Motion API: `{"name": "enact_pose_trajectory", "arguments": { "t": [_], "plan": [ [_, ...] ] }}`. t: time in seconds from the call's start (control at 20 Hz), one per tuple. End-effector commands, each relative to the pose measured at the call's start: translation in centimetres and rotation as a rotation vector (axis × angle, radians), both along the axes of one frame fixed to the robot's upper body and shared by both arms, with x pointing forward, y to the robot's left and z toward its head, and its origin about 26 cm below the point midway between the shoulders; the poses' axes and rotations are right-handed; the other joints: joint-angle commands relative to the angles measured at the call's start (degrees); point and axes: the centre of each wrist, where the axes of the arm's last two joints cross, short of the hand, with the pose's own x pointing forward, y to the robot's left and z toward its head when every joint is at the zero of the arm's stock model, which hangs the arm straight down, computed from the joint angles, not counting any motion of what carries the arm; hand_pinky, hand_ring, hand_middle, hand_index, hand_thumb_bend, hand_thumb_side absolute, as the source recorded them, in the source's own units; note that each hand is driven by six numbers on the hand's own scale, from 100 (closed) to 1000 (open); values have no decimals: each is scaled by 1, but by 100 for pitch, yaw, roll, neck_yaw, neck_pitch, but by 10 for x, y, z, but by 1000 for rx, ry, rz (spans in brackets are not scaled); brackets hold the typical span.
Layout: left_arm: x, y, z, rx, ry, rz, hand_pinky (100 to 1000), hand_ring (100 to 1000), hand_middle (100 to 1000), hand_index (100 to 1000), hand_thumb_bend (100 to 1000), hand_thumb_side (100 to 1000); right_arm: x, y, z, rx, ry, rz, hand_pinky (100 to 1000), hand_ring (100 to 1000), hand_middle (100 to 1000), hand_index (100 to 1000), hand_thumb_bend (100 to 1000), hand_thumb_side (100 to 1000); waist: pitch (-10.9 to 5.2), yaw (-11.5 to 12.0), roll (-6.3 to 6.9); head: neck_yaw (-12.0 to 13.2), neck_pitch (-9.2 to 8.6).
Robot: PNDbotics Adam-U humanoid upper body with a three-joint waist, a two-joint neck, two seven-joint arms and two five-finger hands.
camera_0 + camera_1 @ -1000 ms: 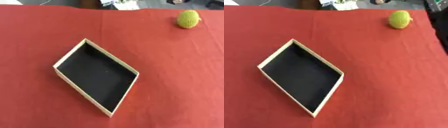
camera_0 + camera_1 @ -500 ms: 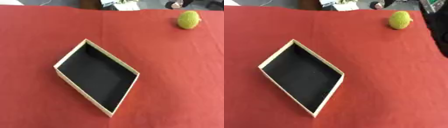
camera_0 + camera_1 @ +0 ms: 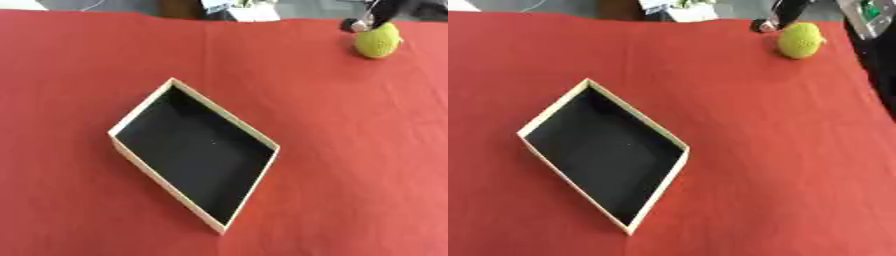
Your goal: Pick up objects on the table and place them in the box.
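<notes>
An open shallow box [image 3: 225,113] with a pale rim and black inside lies askew on the red cloth, left of centre, and nothing is in it. A yellow-green knitted ball-like object [image 3: 377,41] sits at the far right of the table. A thin dark part of my right hand [image 3: 371,16], with a silvery tip, reaches in from the top edge and ends just left of and above that object. Whether it touches the object cannot be made out. My left hand shows in no view.
The red cloth [image 3: 350,150] covers the table. Its far edge runs along the top, with clutter [image 3: 677,6] behind it. In the right eye view the cloth's right edge shows, with a dark shape [image 3: 880,60] beyond it.
A dark part of my right hand has come in at the top edge and now sits beside the yellow-green object. Box and object have not moved.
</notes>
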Motion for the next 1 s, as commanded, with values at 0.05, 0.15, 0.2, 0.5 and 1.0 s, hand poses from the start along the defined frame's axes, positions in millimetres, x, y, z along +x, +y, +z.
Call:
{"name": "enact_pose_trajectory", "arguments": {
  "t": [0.05,0.15,0.2,0.5,1.0],
  "plan": [
    [-2,-1,7,19,-14,-2,583,606,646,714,143,687,-10,-19,14,3,-29,-61,1000,1000,966,993,333,100,-120,-7,12,29,-58],
    [-2,-1,7,19,-15,-1,583,605,645,714,143,687,-11,-27,11,5,-23,-88,1000,1000,968,995,336,100,-112,-9,15,37,-58],
    [-2,0,7,19,-15,-1,583,605,645,714,143,686,-11,-31,8,8,-21,-103,1000,1000,970,997,337,100,-107,-9,16,42,-61],
    [-2,-1,6,19,-13,0,582,604,644,713,142,686,-10,-49,-1,25,-22,-177,1000,1000,974,1000,343,100,-82,-14,28,81,-76],
    [-2,-2,4,18,-7,-5,581,603,643,711,140,686,-1,-62,-9,18,-25,-259,1000,1000,972,1000,340,100,-46,2,47,102,-108]
  ]
}}
